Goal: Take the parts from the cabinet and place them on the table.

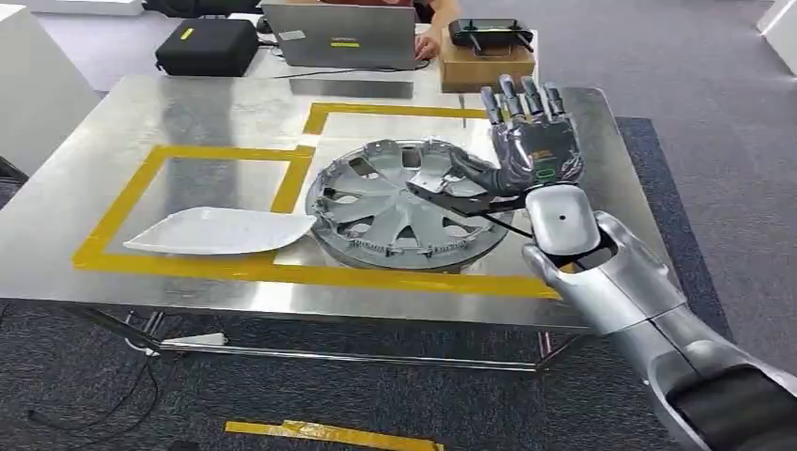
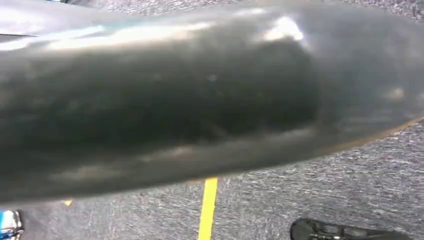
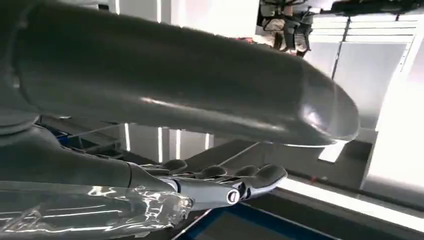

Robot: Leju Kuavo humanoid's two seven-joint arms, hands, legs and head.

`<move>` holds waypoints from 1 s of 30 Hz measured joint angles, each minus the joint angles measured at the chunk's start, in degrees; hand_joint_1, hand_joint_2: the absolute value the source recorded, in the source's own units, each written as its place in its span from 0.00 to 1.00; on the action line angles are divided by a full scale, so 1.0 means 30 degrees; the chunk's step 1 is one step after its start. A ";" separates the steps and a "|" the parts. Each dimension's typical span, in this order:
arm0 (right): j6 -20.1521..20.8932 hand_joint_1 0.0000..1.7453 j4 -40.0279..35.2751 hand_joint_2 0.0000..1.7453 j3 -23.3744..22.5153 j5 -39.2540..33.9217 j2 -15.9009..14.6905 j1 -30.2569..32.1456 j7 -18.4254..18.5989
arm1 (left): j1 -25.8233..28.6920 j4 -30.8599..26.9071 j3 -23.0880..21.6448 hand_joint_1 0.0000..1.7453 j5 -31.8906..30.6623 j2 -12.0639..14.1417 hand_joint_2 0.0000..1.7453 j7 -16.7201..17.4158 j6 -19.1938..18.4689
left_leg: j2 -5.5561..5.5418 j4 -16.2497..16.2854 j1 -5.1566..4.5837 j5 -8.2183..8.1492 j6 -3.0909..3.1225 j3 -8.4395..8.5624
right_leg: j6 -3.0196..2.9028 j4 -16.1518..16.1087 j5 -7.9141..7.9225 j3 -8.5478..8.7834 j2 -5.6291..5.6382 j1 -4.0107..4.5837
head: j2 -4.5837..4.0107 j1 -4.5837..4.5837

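Silver and raised, your right hand (image 1: 526, 141) stands above the far right part of the steel table (image 1: 75, 188) with its fingers (image 1: 512, 99) straight, spread and pointing up, holding nothing. The thumb reaches toward the wheel cover (image 1: 395, 211), which lies flat on the table just beside and below the hand, on its left; from the head view you cannot tell whether the thumb touches the cover's rim. In the right wrist view the same fingers (image 3: 225, 175) lie stretched out together under the thick thumb (image 3: 200, 85).

Further left of the wheel cover lies a white, leaf-shaped panel (image 1: 221, 230), flat, its pointed end close to the cover's rim. Both parts lie partly over the yellow tape outlines (image 1: 282, 272).

Beyond the table's far edge you see a laptop (image 1: 338, 38), a cardboard box (image 1: 484, 61), a black case (image 1: 207, 47) and a person's hand (image 1: 430, 42) at the laptop.
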 joint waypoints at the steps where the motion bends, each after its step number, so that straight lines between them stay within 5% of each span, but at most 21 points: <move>1: 0.0030 0.00 0.0000 0.00 -0.0044 0.0000 0.0000 0.0070 -0.0088 | 0.0003 0.0000 0.0000 0.00 -0.0007 0.0000 0.00 -0.0008 -0.0007 | 0.0000 0.0000 0.0000 0.0000 0.0000 0.0000 | 0.0000 0.0000 0.0000 0.0000 0.0000 -0.0001 | 0.0000 0.0000; 30: -0.0240 0.00 0.0029 0.00 -0.0248 0.0182 0.0015 0.1012 -0.0430 | -0.0040 0.0000 0.0000 0.00 -0.0036 -0.0029 0.00 0.0021 -0.0131 | -0.0002 0.0054 -0.0125 -0.0058 0.0088 -0.0010 | 0.0053 -0.0011 0.0009 0.0005 -0.0009 -0.0125 | 0.0000 0.0000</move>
